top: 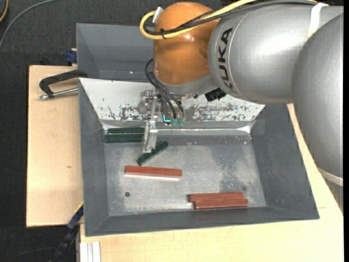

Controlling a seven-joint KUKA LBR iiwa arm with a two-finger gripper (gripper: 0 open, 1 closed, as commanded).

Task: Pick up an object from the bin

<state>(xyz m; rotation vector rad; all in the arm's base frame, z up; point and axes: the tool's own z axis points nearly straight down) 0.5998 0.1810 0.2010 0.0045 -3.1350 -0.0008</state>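
Observation:
My gripper (149, 142) hangs below the orange wrist cover, low in the back left part of the bin. Its tip comes down right at a small dark green bar (154, 152), which lies tilted on the floor, its right end further back. The tip hides the spot where the two meet, so I cannot tell whether they touch. A longer dark green bar (123, 136) lies flat along the foot of the back wall, just left of the gripper. A flat red bar with a pale edge (153, 172) lies a little in front of the gripper.
A red-brown block (218, 201) lies near the front wall, right of centre. The arm and its orange cover hang over the bin's back and right side.

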